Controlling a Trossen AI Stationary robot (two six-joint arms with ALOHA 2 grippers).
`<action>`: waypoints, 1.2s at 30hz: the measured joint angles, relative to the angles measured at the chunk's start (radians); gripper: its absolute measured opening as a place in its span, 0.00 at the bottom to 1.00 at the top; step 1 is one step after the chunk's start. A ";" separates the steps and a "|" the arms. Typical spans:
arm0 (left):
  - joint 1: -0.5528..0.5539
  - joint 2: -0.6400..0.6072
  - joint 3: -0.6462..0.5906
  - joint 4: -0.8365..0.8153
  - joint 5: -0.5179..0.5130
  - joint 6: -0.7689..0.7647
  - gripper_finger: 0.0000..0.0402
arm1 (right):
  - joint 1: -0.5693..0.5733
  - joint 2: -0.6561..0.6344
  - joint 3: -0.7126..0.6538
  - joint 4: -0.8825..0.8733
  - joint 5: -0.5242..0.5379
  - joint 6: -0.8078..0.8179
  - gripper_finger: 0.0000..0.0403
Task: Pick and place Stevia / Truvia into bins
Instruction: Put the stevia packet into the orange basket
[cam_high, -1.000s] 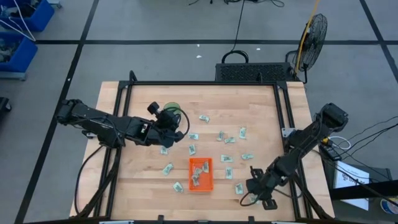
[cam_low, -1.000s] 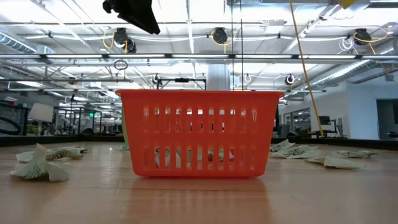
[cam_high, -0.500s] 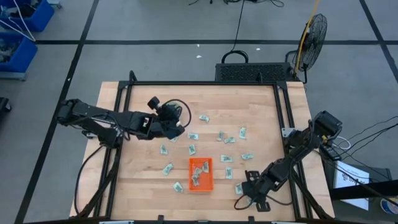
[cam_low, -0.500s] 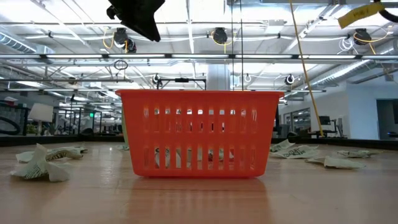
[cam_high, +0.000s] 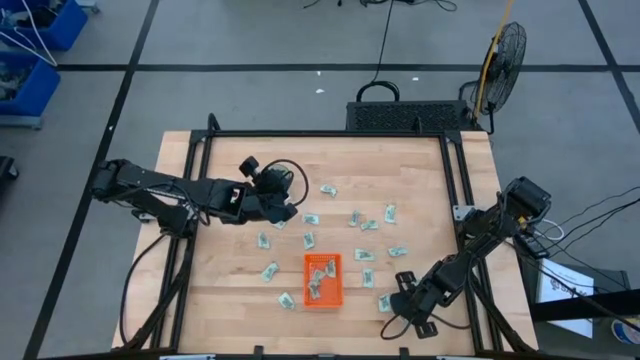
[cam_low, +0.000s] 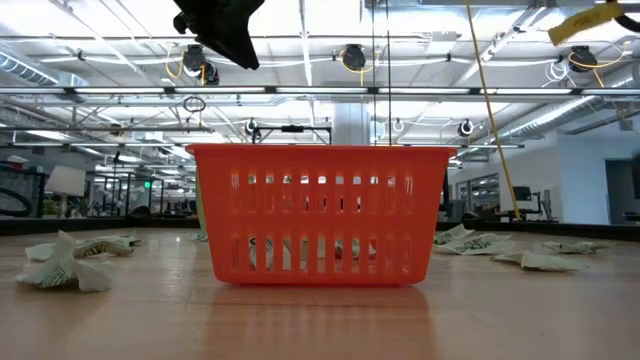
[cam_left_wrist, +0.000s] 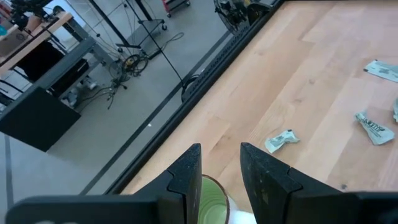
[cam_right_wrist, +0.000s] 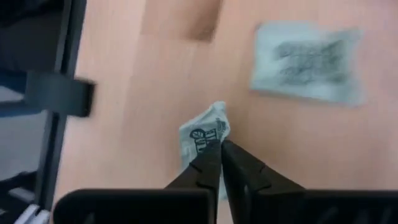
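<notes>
Several pale green and white Stevia / Truvia sachets (cam_high: 355, 220) lie scattered on the wooden table. Some lie in the orange bin (cam_high: 322, 281), which stands near the front. My right gripper (cam_right_wrist: 219, 148) is down at the front right of the bin (cam_high: 400, 303), shut on a crumpled sachet (cam_right_wrist: 202, 134). A flat sachet (cam_right_wrist: 308, 62) lies just beyond it. My left gripper (cam_left_wrist: 221, 163) hangs open over the table's far left part (cam_high: 285, 210). A green round thing (cam_left_wrist: 208, 193) shows low between its fingers; whether they touch it I cannot tell. My right gripper pinches the crumpled sachet by one edge (cam_right_wrist: 211, 138) between its two fingertips. The fingers come down at it from above. The rest of the sachet sticks out past the fingertips, close over the wood; whether it is lifted clear I cannot tell.
A black frame (cam_high: 330, 135) runs along the table's far, left and right sides. In the low view the bin (cam_low: 320, 215) fills the middle, with crumpled sachets (cam_low: 70, 262) on both sides. More loose sachets (cam_left_wrist: 281, 140) lie ahead of my left gripper.
My left gripper has turned and shifted a little toward the table's right; it now covers the green thing in the high view. My right arm has folded in, and its gripper has edged toward the near edge by the sachet.
</notes>
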 joint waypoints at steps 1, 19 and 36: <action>0.000 0.000 0.000 0.000 0.000 0.000 0.29 | -0.007 -0.022 -0.001 -0.003 0.019 -0.016 0.02; 0.000 0.000 0.000 0.007 -0.023 0.026 0.29 | -0.431 -0.059 0.003 0.556 0.120 -0.878 0.00; 0.000 0.000 0.000 -0.002 0.060 0.024 0.29 | -0.518 0.182 0.004 0.910 -0.237 -0.856 0.00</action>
